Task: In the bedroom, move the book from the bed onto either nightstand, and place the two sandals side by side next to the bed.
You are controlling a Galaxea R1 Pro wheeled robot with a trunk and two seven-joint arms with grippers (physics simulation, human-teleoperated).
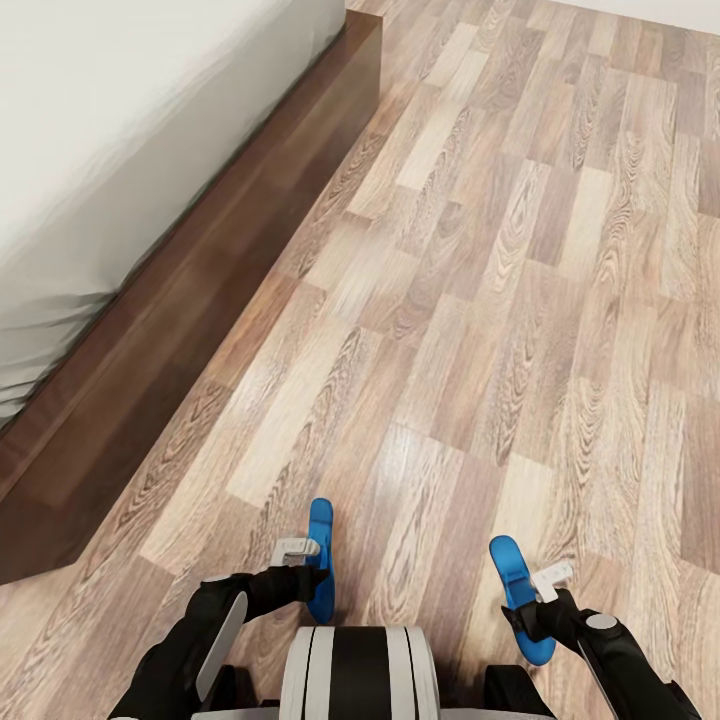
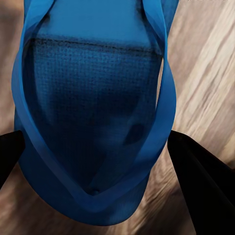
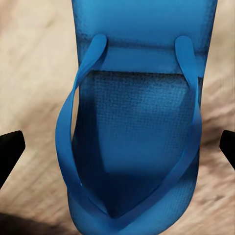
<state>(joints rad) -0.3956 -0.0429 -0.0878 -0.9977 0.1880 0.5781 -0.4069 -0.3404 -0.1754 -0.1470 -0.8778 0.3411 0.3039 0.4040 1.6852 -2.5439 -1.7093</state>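
Pale and brown wood-plank floor stretches ahead of me and off to my right. On my left runs the bed: its dark brown frame cuts diagonally across my head view, with the light grey-white mattress above it. The frame's near end stops just ahead of my left arm.

Both my arms are drawn in low and close to my trunk, forearms angled forward. My left gripper is clamped on one blue sandal, which stands on edge, heel end pointing away from me; through my left wrist camera the sandal lies between my dark fingers with its straps facing the lens. My right gripper grips the other blue sandal, also on edge and tilted a little to my left. In my right wrist camera that second sandal sits between my fingertips, straps up. The two sandals are well apart, one on each side of my trunk, held above the floor.
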